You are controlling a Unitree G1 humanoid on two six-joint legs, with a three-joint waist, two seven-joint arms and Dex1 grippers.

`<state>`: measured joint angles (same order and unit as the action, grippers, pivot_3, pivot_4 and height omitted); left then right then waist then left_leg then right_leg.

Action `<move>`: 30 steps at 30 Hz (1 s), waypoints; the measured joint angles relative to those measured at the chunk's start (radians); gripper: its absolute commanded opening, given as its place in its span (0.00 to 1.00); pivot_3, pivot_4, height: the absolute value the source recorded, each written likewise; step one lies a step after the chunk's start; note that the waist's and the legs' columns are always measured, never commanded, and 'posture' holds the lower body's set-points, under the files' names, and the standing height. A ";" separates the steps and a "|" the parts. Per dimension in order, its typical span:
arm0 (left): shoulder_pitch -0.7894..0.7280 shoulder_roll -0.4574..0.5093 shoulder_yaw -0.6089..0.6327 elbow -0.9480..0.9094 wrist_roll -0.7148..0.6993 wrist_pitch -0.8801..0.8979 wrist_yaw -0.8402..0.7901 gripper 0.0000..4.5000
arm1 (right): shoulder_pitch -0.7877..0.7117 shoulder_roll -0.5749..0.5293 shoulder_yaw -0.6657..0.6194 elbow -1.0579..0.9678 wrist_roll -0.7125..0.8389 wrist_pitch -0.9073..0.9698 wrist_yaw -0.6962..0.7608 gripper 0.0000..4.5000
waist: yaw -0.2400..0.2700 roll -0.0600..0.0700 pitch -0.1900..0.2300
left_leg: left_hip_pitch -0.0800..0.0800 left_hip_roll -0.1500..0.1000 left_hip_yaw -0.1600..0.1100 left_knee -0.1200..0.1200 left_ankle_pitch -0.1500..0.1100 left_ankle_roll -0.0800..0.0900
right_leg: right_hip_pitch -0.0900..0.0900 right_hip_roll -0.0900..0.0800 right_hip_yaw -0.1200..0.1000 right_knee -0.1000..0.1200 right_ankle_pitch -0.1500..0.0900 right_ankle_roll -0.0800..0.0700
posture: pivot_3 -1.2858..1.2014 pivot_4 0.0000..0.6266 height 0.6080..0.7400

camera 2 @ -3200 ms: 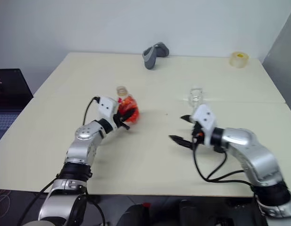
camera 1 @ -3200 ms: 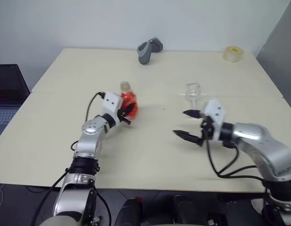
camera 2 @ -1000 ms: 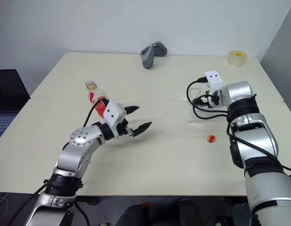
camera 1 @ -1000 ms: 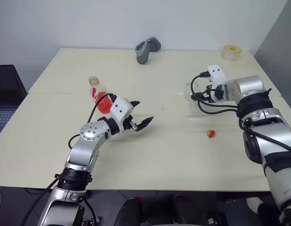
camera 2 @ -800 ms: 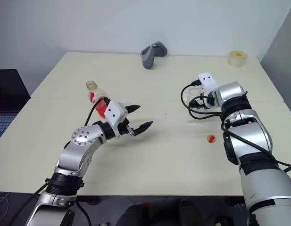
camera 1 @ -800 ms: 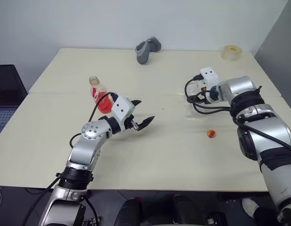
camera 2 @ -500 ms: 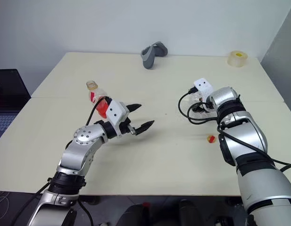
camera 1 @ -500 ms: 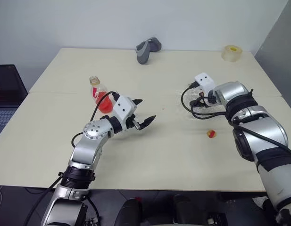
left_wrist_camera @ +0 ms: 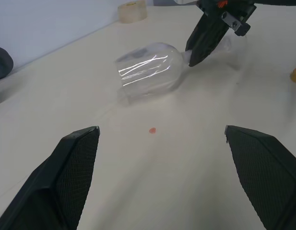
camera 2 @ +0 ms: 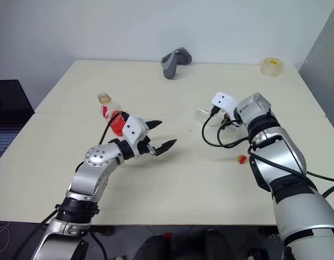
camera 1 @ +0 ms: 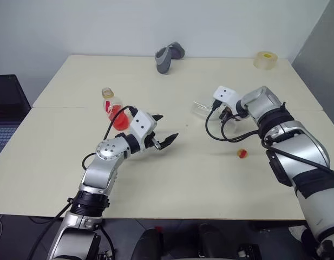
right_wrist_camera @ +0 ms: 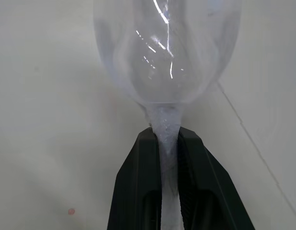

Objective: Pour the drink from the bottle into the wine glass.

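Since a second ago the right gripper point(right_wrist_camera: 165, 143) has rolled its wrist and only just closed on the stem of the glass point(left_wrist_camera: 148, 69), which lies tipped over toward the table's middle: its bowl lies nearly on its side, mouth pointing toward the bottle's side, close to or touching the table point(camera 1: 172, 179); which, I cannot tell. The black fingers point(right_wrist_camera: 138, 177) pinch the thin stem just under the bowl. The left gripper point(camera 1: 162, 131) hangs over the table with its jaws wide apart and empty, aimed toward the glass.

Behind that arm the bottle point(camera 1: 113, 110) stands upright near the table's left side, cap off, red drink point(camera 1: 119, 119) in its lower body. The cap point(camera 1: 242, 154) lies on the table near the right arm.

By the look of it, the glass is light, rigid, smooth and breakable. The stem is the slimmest and weakest part, so a hard squeeze or a twist there risks snapping it, and it may swivel in the pinch. Standing it upright on its foot comes before any pouring. The bottle is light, slightly squashy plastic; its body is the place to grasp.
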<state>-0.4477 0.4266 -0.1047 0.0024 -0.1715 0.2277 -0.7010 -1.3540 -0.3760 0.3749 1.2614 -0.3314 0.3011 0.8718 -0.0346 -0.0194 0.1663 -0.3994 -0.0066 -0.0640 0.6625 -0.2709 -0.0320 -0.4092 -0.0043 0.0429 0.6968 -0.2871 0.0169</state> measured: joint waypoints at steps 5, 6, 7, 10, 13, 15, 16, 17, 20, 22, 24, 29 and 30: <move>0.006 0.011 0.004 -0.002 0.000 0.005 0.002 1.00 | 0.025 -0.029 -0.028 -0.131 0.018 -0.024 0.035 0.03 | 0.000 0.000 0.000 | 0.000 0.000 0.000 0.000 0.000 0.000 | 0.000 0.000 0.000 0.000 0.000 0.000 | 0.52 0.24 1.00; 0.012 0.014 0.010 -0.005 -0.002 0.010 0.006 1.00 | 0.050 -0.039 -0.053 -0.192 0.043 -0.006 0.045 0.03 | 0.001 0.001 0.000 | -0.001 0.000 -0.001 0.000 0.000 0.000 | 0.000 0.000 0.000 0.000 0.000 0.000 | 0.52 0.24 1.00; 0.018 0.018 0.017 -0.008 -0.005 0.016 0.009 1.00 | 0.080 -0.046 -0.080 -0.256 0.063 0.014 0.052 0.03 | 0.001 0.000 0.000 | -0.001 0.000 -0.001 0.000 0.000 0.000 | 0.000 0.000 0.000 0.000 0.000 0.000 | 0.52 0.24 1.00; 0.037 0.025 0.044 -0.016 -0.017 0.037 0.013 1.00 | 0.197 -0.047 -0.157 -0.472 0.142 0.088 0.058 0.03 | 0.002 0.001 0.000 | -0.001 0.000 -0.003 0.000 0.000 0.000 | 0.000 0.000 0.000 0.000 0.000 0.000 | 0.52 0.24 1.00; 0.053 0.029 0.075 -0.044 -0.056 0.077 0.012 1.00 | 0.353 0.035 -0.258 -0.711 0.229 0.178 -0.033 0.03 | 0.001 0.000 0.000 | -0.001 0.001 -0.004 0.000 0.000 0.000 | 0.000 0.000 0.000 0.001 0.000 0.000 | 0.52 0.24 1.00; 0.054 0.031 0.099 -0.059 -0.089 0.107 0.009 1.00 | 0.453 0.120 -0.301 -0.820 0.281 0.188 -0.111 0.03 | -0.002 0.001 0.000 | -0.001 0.001 -0.004 0.000 0.000 0.000 | 0.000 0.000 0.000 0.001 0.000 0.000 | 0.52 0.24 1.00; 0.054 0.033 0.106 -0.071 -0.105 0.122 0.004 1.00 | 0.488 0.158 -0.314 -0.849 0.296 0.187 -0.149 0.03 | -0.001 0.001 0.000 | -0.001 0.001 -0.004 0.001 0.000 0.000 | 0.000 0.000 -0.001 0.001 0.000 0.000 | 0.52 0.24 1.00; 0.057 0.046 0.114 -0.086 -0.127 0.143 -0.013 1.00 | 0.530 0.217 -0.337 -0.880 0.316 0.178 -0.213 0.03 | 0.000 0.001 0.000 | -0.001 0.001 -0.005 0.001 0.000 0.000 | 0.000 0.000 -0.001 0.001 0.000 0.000 | 0.52 0.24 1.00; 0.061 0.114 0.140 -0.106 -0.169 0.186 -0.066 1.00 | 0.636 0.380 -0.403 -0.922 0.366 0.087 -0.389 0.03 | -0.001 0.001 0.000 | -0.001 0.001 -0.005 0.000 0.000 0.000 | 0.000 0.000 -0.001 0.001 0.000 0.000 | 0.52 0.24 1.00; 0.054 0.141 0.152 -0.106 -0.180 0.198 -0.084 1.00 | 0.669 0.439 -0.413 -0.902 0.387 0.029 -0.455 0.03 | -0.001 0.001 0.001 | -0.001 0.000 -0.005 0.000 0.000 -0.001 | 0.000 0.000 -0.001 0.001 0.000 0.000 | 0.52 0.24 1.00; 0.044 0.157 0.153 -0.105 -0.182 0.202 -0.098 1.00 | 0.674 0.460 -0.414 -0.859 0.392 -0.032 -0.499 0.03 | 0.005 0.001 0.001 | -0.001 -0.001 -0.005 0.001 0.001 -0.002 | 0.001 0.000 -0.002 0.000 0.000 0.000 | 0.52 0.24 1.00; 0.007 0.160 0.153 -0.096 -0.182 0.204 -0.107 1.00 | 0.677 0.462 -0.418 -0.803 0.406 -0.132 -0.528 0.03 | 0.003 0.001 0.000 | 0.000 0.000 -0.006 0.000 0.001 -0.002 | 0.002 0.000 -0.002 0.000 0.000 0.000 | 0.52 0.24 1.00; 0.003 0.160 0.153 -0.096 -0.183 0.204 -0.111 1.00 | 0.682 0.458 -0.418 -0.803 0.414 -0.141 -0.525 0.03 | 0.002 0.001 0.000 | 0.000 0.000 -0.006 0.000 0.001 -0.002 | 0.002 0.000 -0.002 -0.001 0.000 0.000 | 0.52 0.24 1.00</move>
<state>-0.4444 0.5867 0.0481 -0.0938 -0.3543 0.4319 -0.8121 -0.6719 0.0822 -0.0434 0.4584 0.0831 0.1601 0.3471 -0.0330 -0.0186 0.1668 -0.3995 -0.0068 -0.0698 0.6626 -0.2695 -0.0344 -0.4070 -0.0041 0.0410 0.6963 -0.2871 0.0169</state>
